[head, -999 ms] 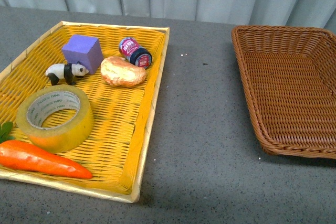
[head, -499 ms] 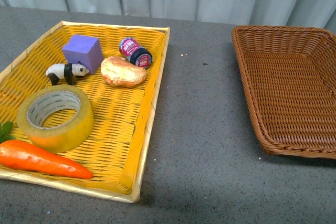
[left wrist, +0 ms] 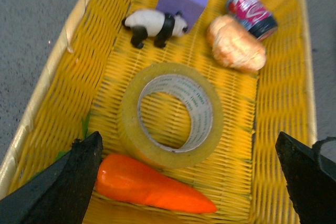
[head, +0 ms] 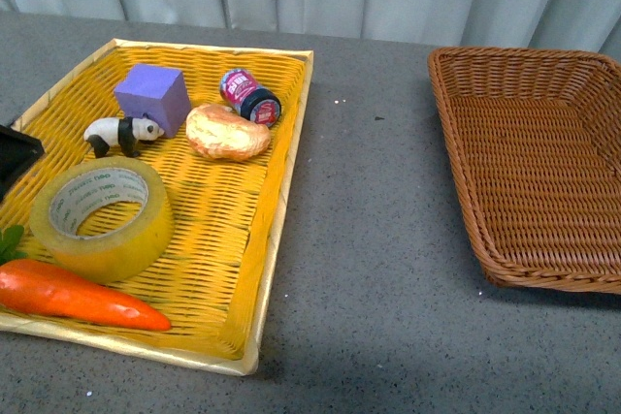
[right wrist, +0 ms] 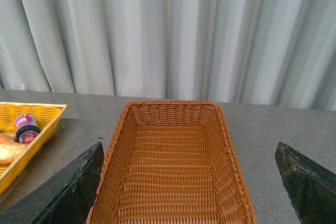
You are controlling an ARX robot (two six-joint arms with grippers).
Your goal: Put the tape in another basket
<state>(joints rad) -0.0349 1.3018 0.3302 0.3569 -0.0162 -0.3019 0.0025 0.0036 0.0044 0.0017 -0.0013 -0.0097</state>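
Glossy tape (head: pixel 101 216); woven wicker basket (head: pixel 543 167)

A deep rectangular brown wicker basket (right wrist: pixel 170 113) sits on the grey speckled desk (right wrist: pixel 278 124), one short wall turned away from the camera and its woven floor in plain sight. The two dark fingers (right wrist: pixel 63 192) of the right claw (right wrist: pixel 188 153) stand wide apart, one outside each long wall of the basket. Well apart from one long wall lies a corner of a shallow yellow woven tray (right wrist: pixel 39 109), holding a small pink-labelled jar with a dark lid (right wrist: pixel 26 128) and a golden-brown bread roll (right wrist: pixel 7 151). Beyond the basket's far wall hangs a pale grey pleated curtain (right wrist: pixel 168 30).
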